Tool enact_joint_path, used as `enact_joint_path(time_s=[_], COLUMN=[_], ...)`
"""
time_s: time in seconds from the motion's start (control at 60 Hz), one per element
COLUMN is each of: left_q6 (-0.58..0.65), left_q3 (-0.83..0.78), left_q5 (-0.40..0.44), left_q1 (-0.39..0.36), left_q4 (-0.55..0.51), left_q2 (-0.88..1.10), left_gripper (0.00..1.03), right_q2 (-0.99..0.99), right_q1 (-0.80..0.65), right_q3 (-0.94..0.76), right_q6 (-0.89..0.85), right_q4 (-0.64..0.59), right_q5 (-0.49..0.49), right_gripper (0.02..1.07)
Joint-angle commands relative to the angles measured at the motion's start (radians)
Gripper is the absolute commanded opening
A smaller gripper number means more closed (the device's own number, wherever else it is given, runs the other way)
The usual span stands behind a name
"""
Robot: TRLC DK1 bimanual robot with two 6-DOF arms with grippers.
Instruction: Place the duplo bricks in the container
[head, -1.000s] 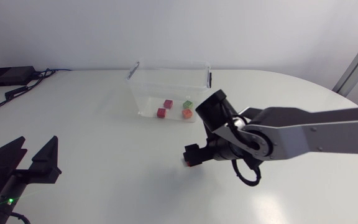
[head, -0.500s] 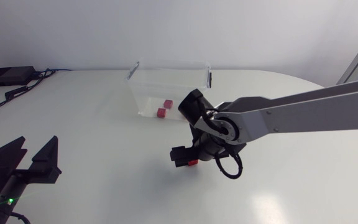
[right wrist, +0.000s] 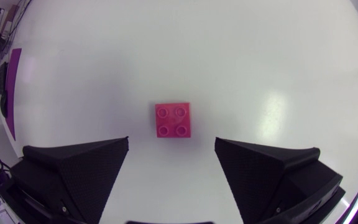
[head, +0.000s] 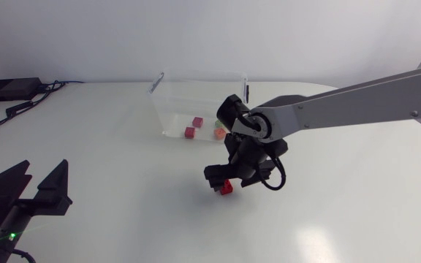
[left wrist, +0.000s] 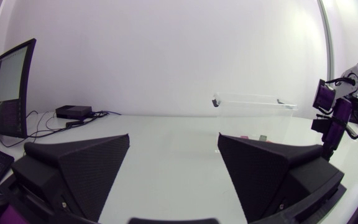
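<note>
Squarely ahead of the wide-open, empty right pincer [right wrist: 171, 143] lies a pink-red four-stud duplo brick [right wrist: 173, 120], studs up, on the glossy white surface [right wrist: 260, 62], near the clear container [head: 172, 109]. Left pincer [left wrist: 174, 140] gapes empty too.

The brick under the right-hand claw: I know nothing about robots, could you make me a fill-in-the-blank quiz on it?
The right gripper hangs above the brick with its fingers ____. The brick shows ____ studs on top. It lies on the ____, outside the container.
Missing words: open, four, table.
</note>
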Motion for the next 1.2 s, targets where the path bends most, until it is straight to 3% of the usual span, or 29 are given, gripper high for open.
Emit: enact_joint_path(time_s=[0.0,0.4,0.483,0.517,0.55,0.6,0.733,0.917,1.183], left_q6=[-0.022,-0.022,-0.022,-0.022,-0.022,-0.022,-0.022,-0.022,-0.022], left_q3=[-0.018,-0.018,-0.018,-0.018,-0.018,-0.018,-0.018,-0.018,-0.018], left_q5=[0.0,0.0,0.0,0.0,0.0,0.0,0.0,0.0,0.0], left_q1=[0.008,0.008,0.008,0.008,0.008,0.008,0.008,0.008,0.008], left_q4=[0.01,0.008,0.01,0.008,0.008,0.01,0.008,0.008,0.008], left_q2=[-0.01,-0.01,-0.01,-0.01,-0.01,-0.01,-0.01,-0.01,-0.01], left_gripper=[0.99,0.99,0.99,0.99,0.99,0.99,0.99,0.99,0.99], right_q2=[0.056,0.202,0.225,0.231,0.234,0.241,0.234,0.152,-0.157], right_q1=[-0.009,-0.015,-0.026,-0.028,-0.026,-0.023,-0.009,-0.009,-0.002], right_q3=[0.046,0.181,0.207,0.211,0.213,0.22,0.225,0.181,0.079], right_q6=[-0.065,-0.155,-0.163,-0.166,-0.168,-0.182,-0.254,-0.26,-0.2], right_q4=[-0.056,-0.174,-0.177,-0.18,-0.178,-0.177,-0.183,-0.151,-0.097], right_q5=[-0.036,-0.071,-0.071,-0.07,-0.062,-0.047,0.013,0.039,0.106], right_gripper=[1.03,1.0,0.92,0.84,0.7,0.38,0.19,0.1,0.1])
